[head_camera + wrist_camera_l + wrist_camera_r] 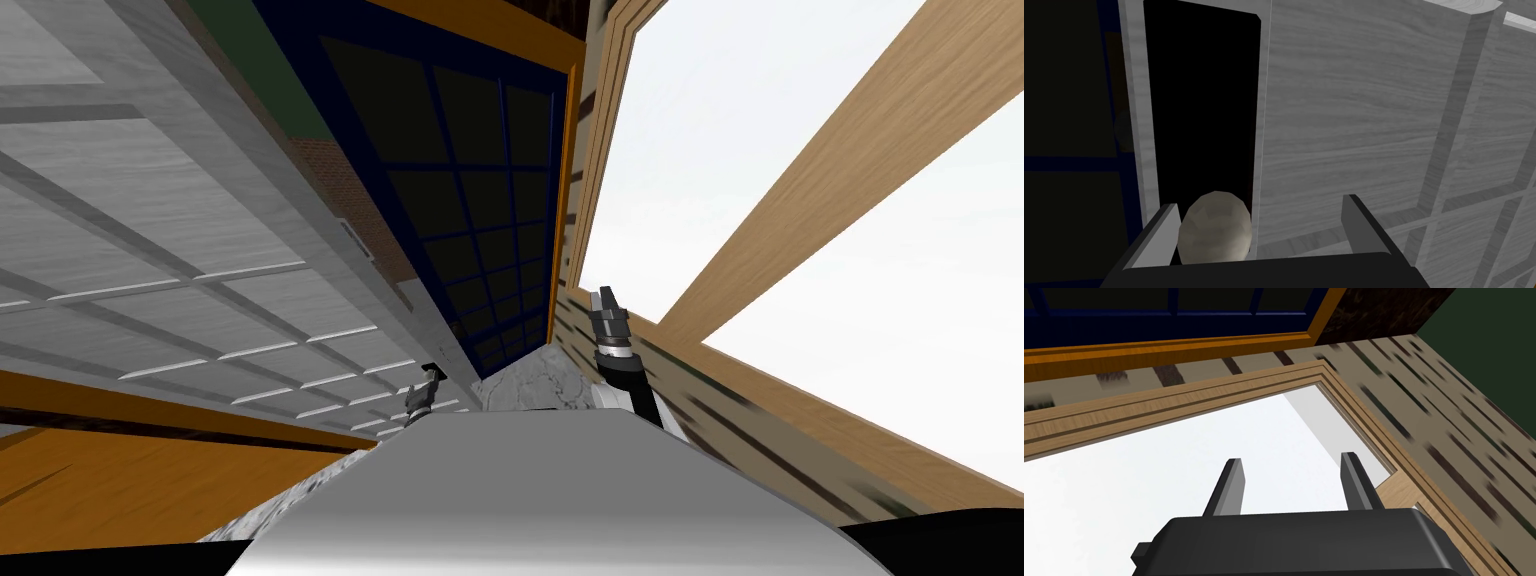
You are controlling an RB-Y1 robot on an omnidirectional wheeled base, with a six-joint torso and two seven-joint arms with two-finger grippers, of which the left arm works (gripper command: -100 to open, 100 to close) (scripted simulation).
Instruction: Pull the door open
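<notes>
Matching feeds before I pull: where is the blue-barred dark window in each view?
Head view: the window stands mid-picture, right of the grey door.
Left wrist view: the window lies past the black gap beside the knob.
Right wrist view: the window lies far beyond the right claw.
Shared landmark: its orange frame, in head and right wrist views.

Home interior: grey panelled door (150,250), wood-framed window (720,130).
</notes>
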